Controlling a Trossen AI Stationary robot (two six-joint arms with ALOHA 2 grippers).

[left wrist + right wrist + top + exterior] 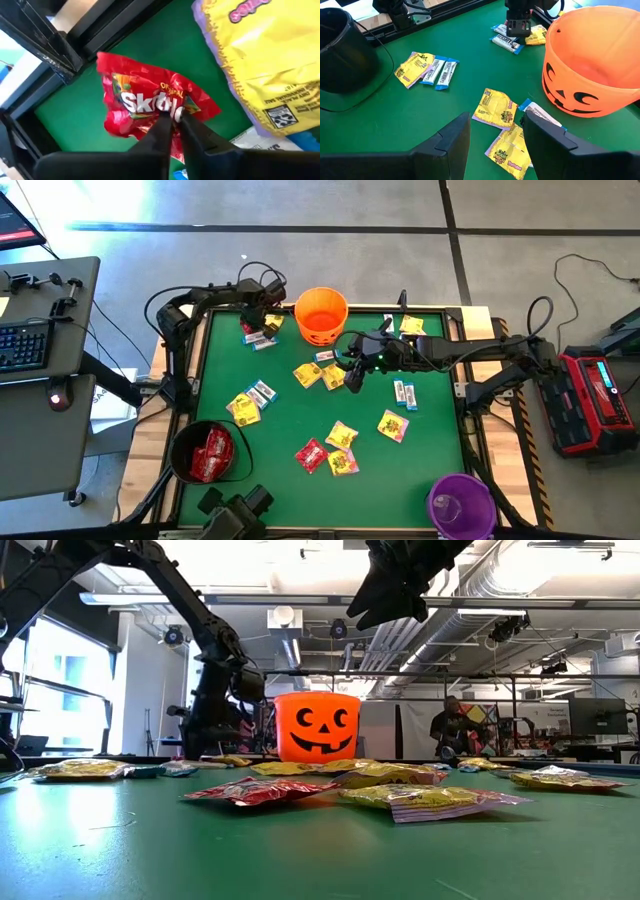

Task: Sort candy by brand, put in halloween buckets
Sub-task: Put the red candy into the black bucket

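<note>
In the left wrist view a red candy packet (140,100) lies on the green table (290,430) at its far left, beside a yellow packet (270,55). My left gripper (256,332) is down on the red packet and shut on it. My right gripper (495,132) hangs open above the table's middle, over two yellow packets (495,107), touching nothing. The orange bucket (321,315) stands at the far edge. The black bucket (207,452), with red packets inside, stands near left. The purple bucket (462,502) stands at the near right corner. My left gripper pinches the red packet's wrapper near its printed middle (167,106) between its two fingers. The fingers come from above, slanting steeply down. The packet is crumpled and still lies on the table.
Yellow, red and white-with-blue packets lie scattered over the table's middle (340,445) and by the far left corner (262,340). A white-with-blue packet (260,142) lies close to my left fingers. The table's raised black frame (45,45) runs just beyond the red packet.
</note>
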